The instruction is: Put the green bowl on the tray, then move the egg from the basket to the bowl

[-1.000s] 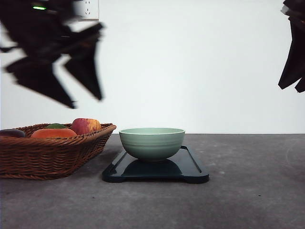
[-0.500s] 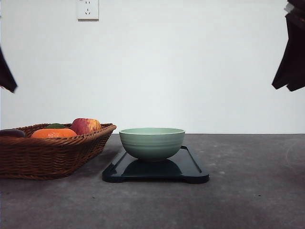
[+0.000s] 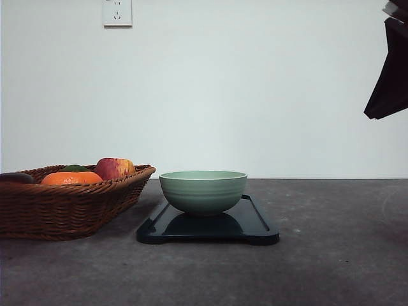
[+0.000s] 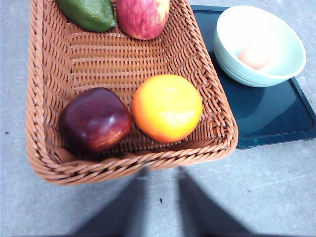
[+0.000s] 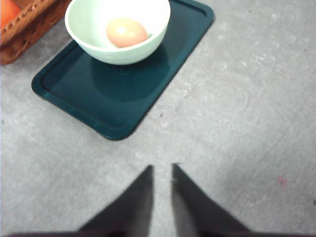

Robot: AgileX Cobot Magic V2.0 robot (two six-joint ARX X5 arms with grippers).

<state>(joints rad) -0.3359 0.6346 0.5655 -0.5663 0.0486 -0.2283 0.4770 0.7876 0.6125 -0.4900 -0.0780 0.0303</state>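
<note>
Right wrist view: right gripper (image 5: 161, 170) hangs well above bare tabletop (image 5: 237, 98), fingers nearly together with a thin gap, nothing between them. Ahead of its fingertips the green bowl (image 5: 94, 42) sits on the tray (image 5: 123, 94), toward the tray's far end, and one egg (image 5: 127, 32) lies inside the bowl.

Left wrist view: left gripper (image 4: 160, 175) hovers just outside the near rim of the basket (image 4: 49, 98), fingers narrowly parted and empty. Bowl and tray lie ahead and to one side of it, tray edge just beside the basket.

Judgement on progress: bowl on tray, done; egg in bowl, done. Both arms are clear of the objects, so nothing appears left except perhaps parking the arms.

Count: 1 bowl, 1 tray, 1 basket, 1 egg. In the basket: 1 orange (image 4: 167, 107), 1 dark red fruit (image 4: 95, 120), 1 red apple (image 4: 143, 17), 1 green fruit (image 4: 89, 12); no egg seen among them
</note>
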